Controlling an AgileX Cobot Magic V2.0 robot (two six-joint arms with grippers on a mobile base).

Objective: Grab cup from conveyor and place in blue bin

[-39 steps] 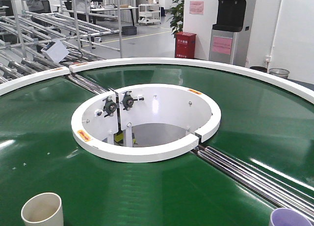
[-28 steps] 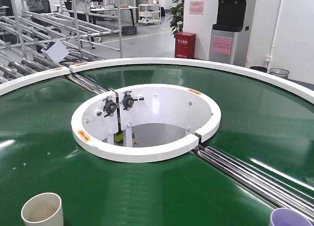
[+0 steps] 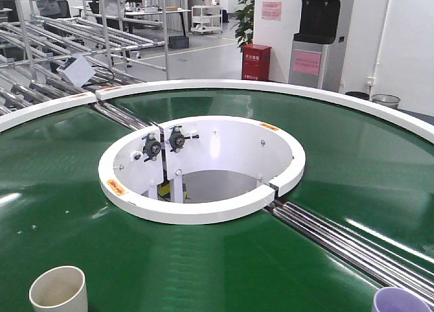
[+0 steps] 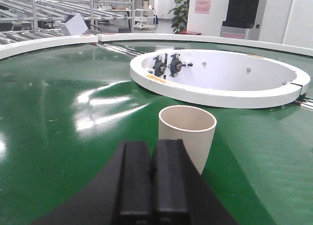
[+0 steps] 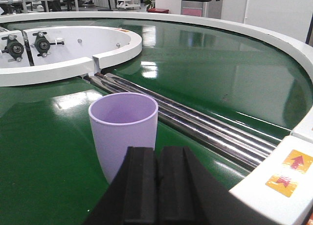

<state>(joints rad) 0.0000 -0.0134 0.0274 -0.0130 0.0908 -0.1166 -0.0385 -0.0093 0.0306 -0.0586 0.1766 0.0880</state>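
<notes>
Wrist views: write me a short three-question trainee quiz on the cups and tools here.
1. True or false: the left tool is shut around the beige cup.
2. Which cup stands just ahead of the right tool? A) purple cup B) beige cup C) red cup
3. Fill in: on the conveyor, both cups stand ____.
Key: 1 false, it is shut on nothing, short of the cup; 2 A; 3 upright.

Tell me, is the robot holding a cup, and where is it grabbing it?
Nothing is held. The left gripper is shut and empty near the cream round cup; the right gripper is shut and empty near the lilac round cup.
</notes>
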